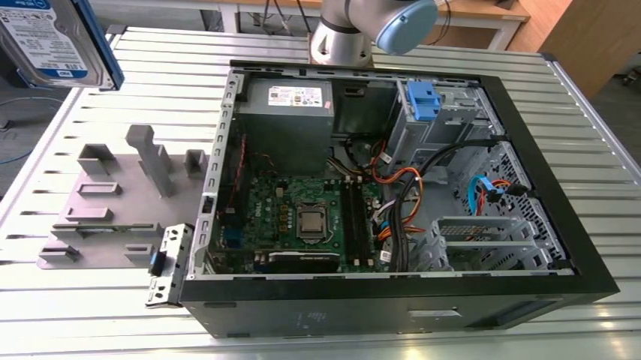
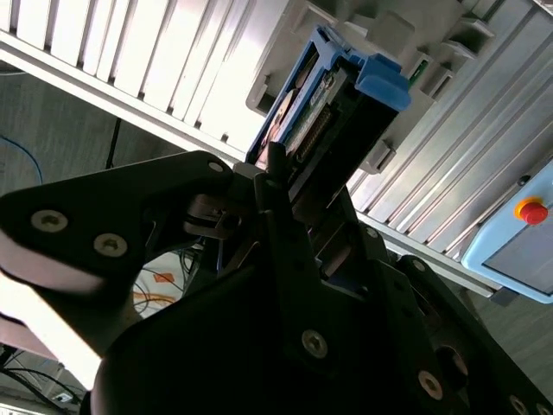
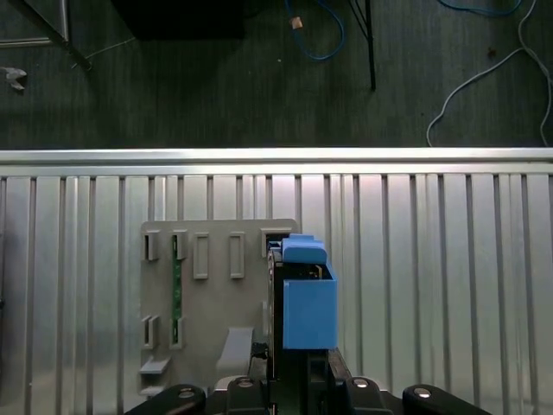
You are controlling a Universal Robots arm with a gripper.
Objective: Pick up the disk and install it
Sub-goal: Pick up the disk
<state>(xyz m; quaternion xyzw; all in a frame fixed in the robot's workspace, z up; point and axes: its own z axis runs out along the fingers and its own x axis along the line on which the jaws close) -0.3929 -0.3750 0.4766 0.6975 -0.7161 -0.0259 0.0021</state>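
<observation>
disk (image 3: 307,303) over fixture (image 3: 207,294), case (image 1: 350,311) beside — on table (image 1: 100,330)

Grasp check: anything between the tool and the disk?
Nothing: in the second wrist view the tool clamps the disk directly, no gap showing.

Open PC case (image 1: 350,315) w/ PSU (image 1: 285,112) & mobo (image 1: 290,214) on slatted metal table (image 1: 150,75), grey fixture plate (image 1: 110,210) just beside
</observation>
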